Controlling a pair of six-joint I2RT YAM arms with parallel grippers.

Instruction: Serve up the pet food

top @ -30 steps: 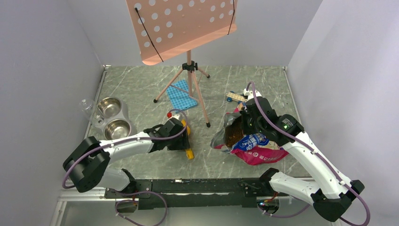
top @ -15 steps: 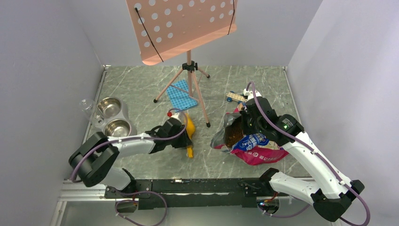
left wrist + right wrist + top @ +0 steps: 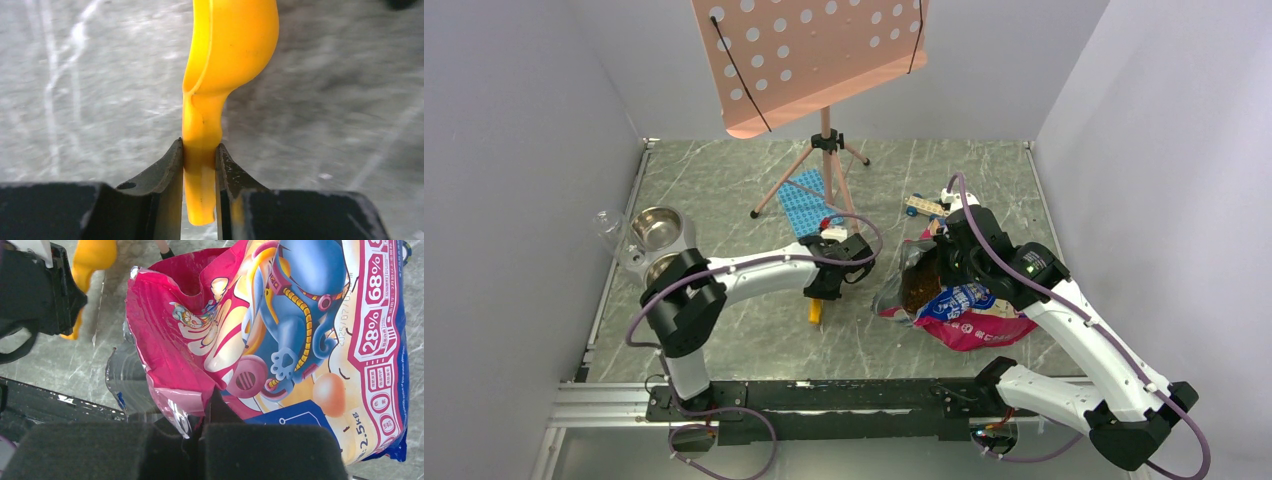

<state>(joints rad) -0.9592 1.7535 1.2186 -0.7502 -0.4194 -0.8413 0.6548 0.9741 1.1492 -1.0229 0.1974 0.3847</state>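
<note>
Dark brown pet food (image 3: 916, 287) shows inside the open mouth of the pink-and-blue bag (image 3: 969, 312), which lies on the table at the right. My right gripper (image 3: 940, 252) is shut on the bag's upper rim, and in the right wrist view the foil edge (image 3: 192, 407) is pinched between its pads. My left gripper (image 3: 200, 149) is shut on the handle of the yellow scoop (image 3: 232, 45), whose bowl points away from the wrist. From above, the scoop's handle end (image 3: 814, 312) sticks out below the left gripper (image 3: 826, 288), just left of the bag's mouth.
A double steel bowl holder (image 3: 656, 228) stands at the left edge, its nearer bowl partly behind the left arm. A clear cup (image 3: 608, 224) is beside it. A music stand's tripod (image 3: 827, 160), a blue mat (image 3: 810, 205) and a toy car (image 3: 921, 207) sit farther back.
The left gripper has stayed over the yellow scoop, and its jaws have closed onto the handle. The right arm and the bag have not moved.
</note>
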